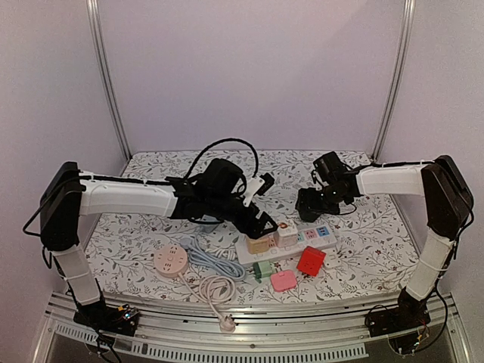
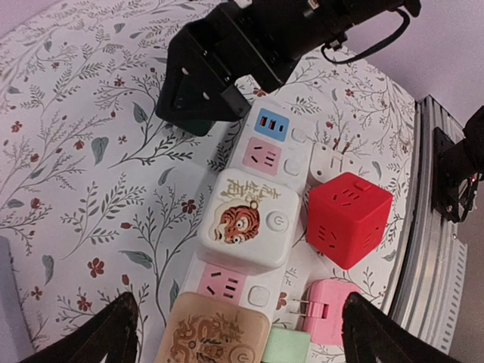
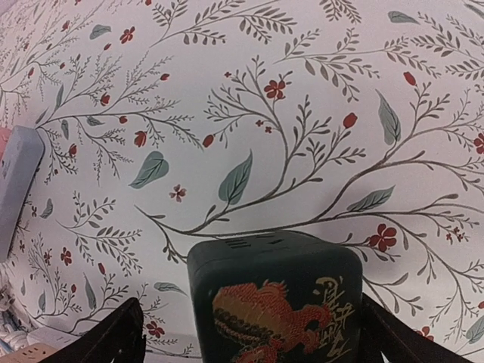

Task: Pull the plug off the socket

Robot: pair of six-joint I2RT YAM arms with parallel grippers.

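A white power strip lies at the table's middle. Two cube plugs sit in it, a tan one and a white tiger-print one. My left gripper hovers open over the strip, its fingers on either side of the tan plug. A dark green dragon-print cube plug stands on the cloth just off the strip's far end. My right gripper is open around it, with a gap showing at its left finger.
Loose beside the strip lie a red cube, a pink plug, a pale green plug and a small white adapter. A round pink socket with coiled cables sits front left. A metal rail lines the near edge.
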